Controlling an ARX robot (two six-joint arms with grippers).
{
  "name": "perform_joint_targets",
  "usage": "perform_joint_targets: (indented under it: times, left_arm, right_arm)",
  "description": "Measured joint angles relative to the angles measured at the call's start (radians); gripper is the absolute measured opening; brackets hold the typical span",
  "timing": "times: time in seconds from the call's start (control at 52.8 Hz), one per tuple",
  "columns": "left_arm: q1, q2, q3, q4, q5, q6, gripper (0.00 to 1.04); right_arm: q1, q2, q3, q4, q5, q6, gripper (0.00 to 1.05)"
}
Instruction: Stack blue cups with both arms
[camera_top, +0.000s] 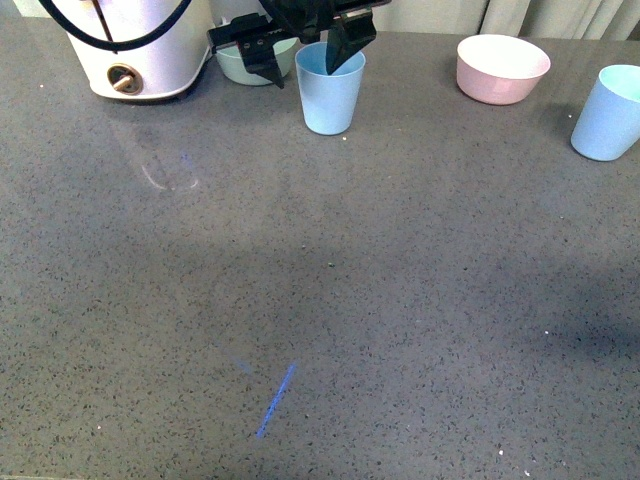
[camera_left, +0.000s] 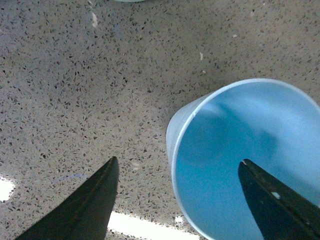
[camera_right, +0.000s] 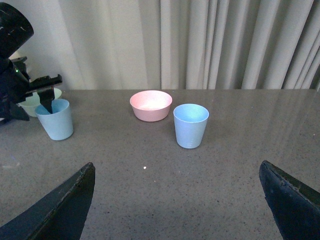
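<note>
One blue cup (camera_top: 330, 92) stands upright at the back middle of the grey table. My left gripper (camera_top: 305, 55) is open and straddles its rim, one finger inside the cup and one outside. In the left wrist view the cup (camera_left: 235, 145) fills the space by the inner finger. It also shows in the right wrist view (camera_right: 56, 120). The second blue cup (camera_top: 610, 115) stands upright at the far right edge. In the right wrist view that cup (camera_right: 190, 126) stands well ahead of my open, empty right gripper (camera_right: 177, 182).
A pink bowl (camera_top: 502, 68) sits between the two cups at the back. A green bowl (camera_top: 250, 66) sits behind my left gripper. A white appliance (camera_top: 140, 50) behind a black cable stands at the back left. Curtains hang behind the table.
</note>
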Motion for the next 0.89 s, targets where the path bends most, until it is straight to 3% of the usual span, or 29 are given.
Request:
perform_joint_targets:
  times: [0.133,0.152,0.246,0.379,0.796,0.891]
  left_arm:
    - [-0.003,0.0,0.011,-0.024,-0.006,-0.01,0.36]
    - [-0.003,0.0,0.011,-0.024,-0.006,-0.01,0.36]
    - [-0.009,0.0,0.011,-0.042,-0.006,-0.029,0.15]
    - [-0.016,0.0,0.012,-0.052,-0.009,-0.04,0.02]
    - [-0.048,-0.02,0.013,-0.097,-0.018,-0.072,0.02]
    - [-0.08,-0.201,-0.255,0.074,-0.026,-0.093,0.02]
  right_arm:
    - [0.0,0.0,0.0,0.0,0.0,0.0,0.96]
    - [0.0,0.0,0.0,0.0,0.0,0.0,0.96]
    - [0.0,0.0,0.0,0.0,0.0,0.0,0.96]
    - [0.0,0.0,0.0,0.0,0.0,0.0,0.96]
    - [0.0,0.0,0.0,0.0,0.0,0.0,0.96]
    - [0.0,0.0,0.0,0.0,0.0,0.0,0.96]
